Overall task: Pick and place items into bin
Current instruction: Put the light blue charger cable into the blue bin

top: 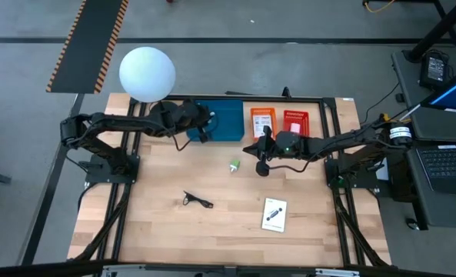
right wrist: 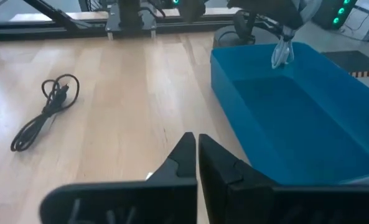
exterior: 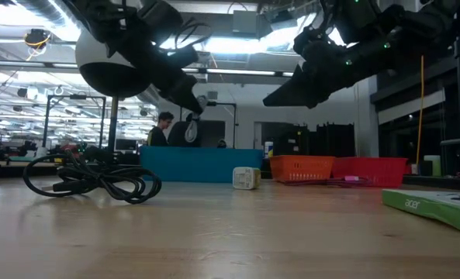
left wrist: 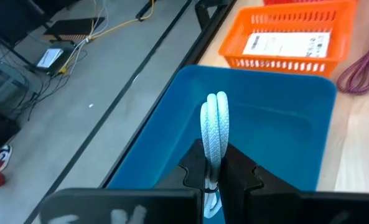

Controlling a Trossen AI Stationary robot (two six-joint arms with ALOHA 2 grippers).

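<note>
My left gripper is shut on the blue-white stick, which looks like a doubled braided cord, and holds it over the blue bin at the table's far side. My right gripper is shut with nothing in it, above the wood to the right of the green lump. The black cable piece lies coiled on the table near the middle. One white printed card lies flat toward the near right. Beside the orange basket lies the red cord. My left gripper pinches the stick's two strands between its two fingers, which slant down from the table's left. The looped end sticks out past the fingertips. The stick is lifted clear, above the inside of the bin.
An orange basket with a printed card in it and a red basket stand right of the bin. The white globe lamp stands at the far left corner. Bare wood lies between the cable and the card.
</note>
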